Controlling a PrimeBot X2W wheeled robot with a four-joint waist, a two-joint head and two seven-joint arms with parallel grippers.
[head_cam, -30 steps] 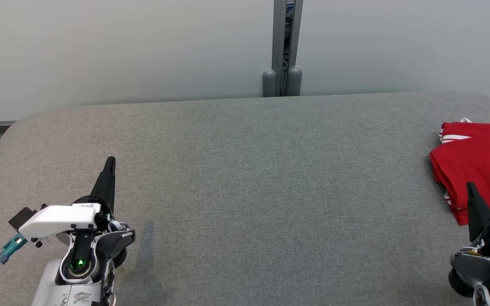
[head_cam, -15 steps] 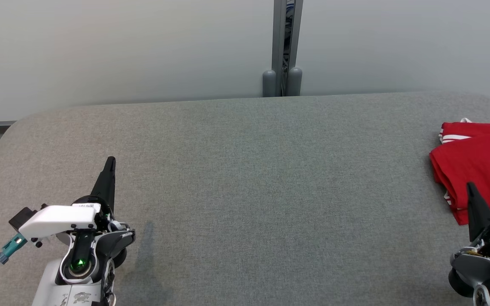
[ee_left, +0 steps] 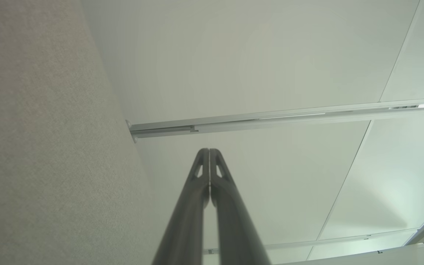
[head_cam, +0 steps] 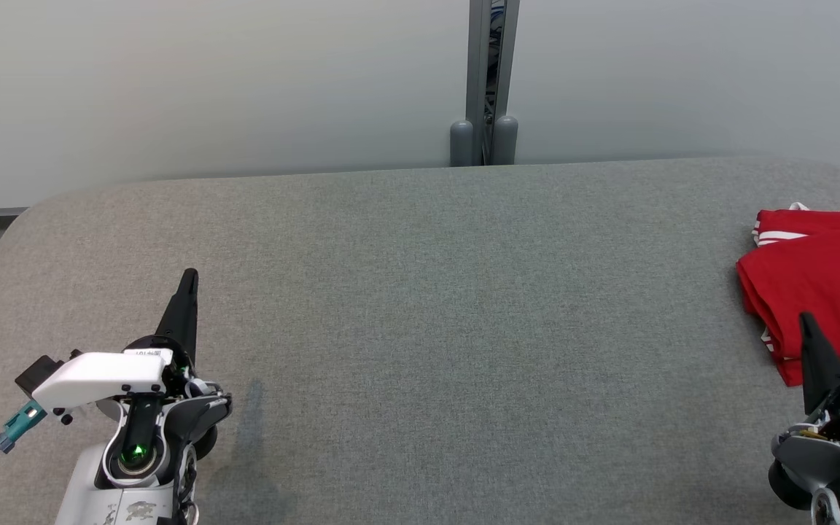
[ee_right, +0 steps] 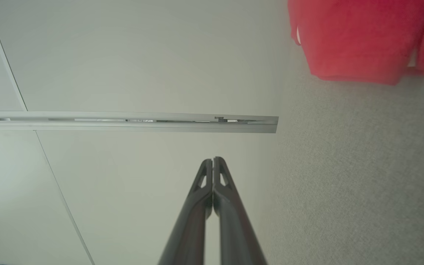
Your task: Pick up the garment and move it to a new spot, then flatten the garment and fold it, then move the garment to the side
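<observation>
Garment [head_cam: 821,284], red cloth with white stripes, lies folded flat at the right edge of the tabletop [head_cam: 427,292], which is grey, felt-like and round-cornered. The frame cuts the garment off, so its long axis is unclear. Left wrist view: left tool [ee_left: 209,151] pressed together, empty. Right wrist view: right tool [ee_right: 212,159] pressed together, empty, near the garment.

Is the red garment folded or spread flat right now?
Folded: the red garment lies as a compact stack at the table right edge, with layered edges showing along its left side.

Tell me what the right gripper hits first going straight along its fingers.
Probably the pale wall panel behind the grey fabric table; the shut right gripper points past the folded red garment, though depth is unclear.
</observation>
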